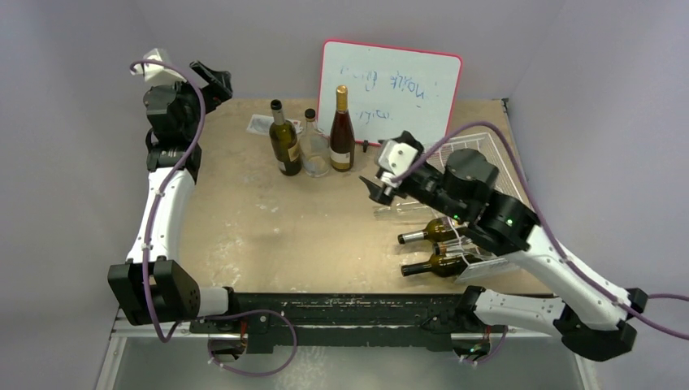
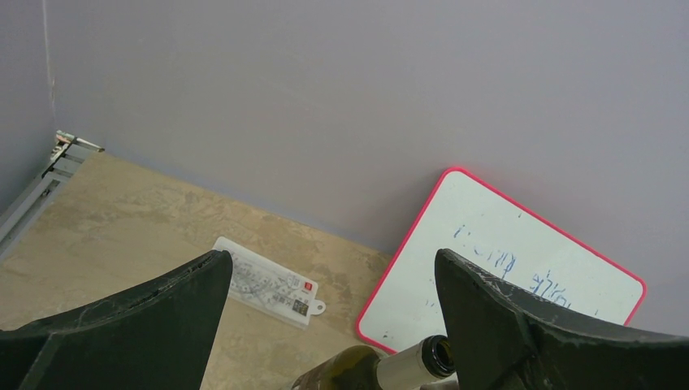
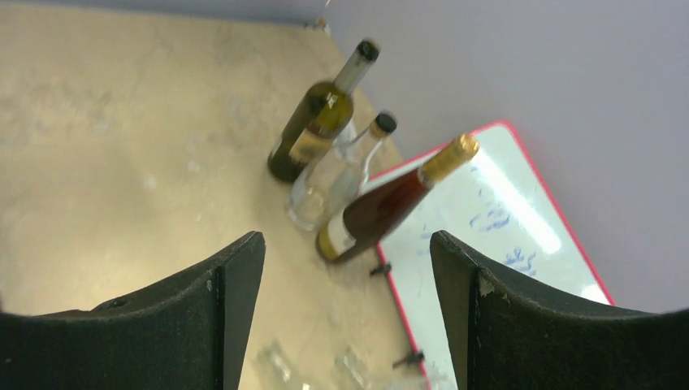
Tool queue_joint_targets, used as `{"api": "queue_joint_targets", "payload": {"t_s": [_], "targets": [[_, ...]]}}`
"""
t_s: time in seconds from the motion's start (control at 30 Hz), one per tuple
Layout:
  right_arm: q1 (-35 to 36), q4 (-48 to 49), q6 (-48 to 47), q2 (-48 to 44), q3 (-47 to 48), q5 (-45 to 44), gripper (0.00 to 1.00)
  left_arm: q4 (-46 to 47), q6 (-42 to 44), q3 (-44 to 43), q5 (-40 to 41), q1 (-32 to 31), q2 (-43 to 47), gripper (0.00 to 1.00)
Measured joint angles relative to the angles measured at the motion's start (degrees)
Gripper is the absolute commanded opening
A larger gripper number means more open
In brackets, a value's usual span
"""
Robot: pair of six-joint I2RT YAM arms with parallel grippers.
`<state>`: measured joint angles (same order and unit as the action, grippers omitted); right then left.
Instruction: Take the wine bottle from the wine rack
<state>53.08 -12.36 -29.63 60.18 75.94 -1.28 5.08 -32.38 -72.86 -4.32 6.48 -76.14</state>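
White arms (image 1: 166, 203), black joints (image 1: 166, 291) (purple cables (image 1: 192, 138) too)

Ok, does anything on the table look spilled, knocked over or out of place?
Nothing stands out: three bottles stand upright by the whiteboard, two dark bottles lie in the wine rack, and no spill shows. A small white card lies loose near the upright ones.

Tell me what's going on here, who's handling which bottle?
Nobody holds a bottle right now. The right gripper hangs open and empty at the left side of the white wine rack, where a farther dark bottle and a nearer dark bottle lie with necks pointing left. Three upright bottles stand by the whiteboard. The left gripper is open and empty, raised at the far-left corner.
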Motion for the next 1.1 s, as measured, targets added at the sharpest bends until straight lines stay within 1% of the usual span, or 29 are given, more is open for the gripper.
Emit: {"api": "queue_joint_targets", "payload": {"t_s": [0.13, 0.3, 0.4, 0.57, 0.7, 0.87, 1.1], "targets": [[0.0, -12.4, -0.9, -5.5, 0.1, 0.3, 0.78, -0.1, 0.2, 0.0, 0.4, -1.2, 0.0, 0.95], [0.0, -28.6, -1.0, -8.5, 0.0, 0.4, 0.79, -0.4, 1.5, 0.0, 2.4, -3.5, 0.0, 0.96], [0.0, -35.8, -0.8, -9.2, -1.4, 0.6, 0.79, -0.6, 2.1, 0.0, 3.3, -5.0, 0.0, 0.96], [0.0, -46.0, -0.7, -11.0, -7.0, 0.9, 0.79, -0.9, 3.3, 0.0, 4.6, -6.8, 0.0, 0.97], [0.0, -50.6, -0.8, -13.7, -9.4, 1.6, 0.77, -1.5, 4.4, 0.0, 5.9, -7.3, 0.0, 0.97], [0.0, -52.3, -1.2, -16.7, -12.0, 2.0, 0.76, -1.8, 5.0, 0.0, 6.7, -7.4, 0.0, 0.98], [0.0, -53.3, -2.7, -15.1, -19.1, 0.0, 0.75, -1.9, 5.2, 0.0, 7.3, -7.4, 0.0, 0.98]]}}
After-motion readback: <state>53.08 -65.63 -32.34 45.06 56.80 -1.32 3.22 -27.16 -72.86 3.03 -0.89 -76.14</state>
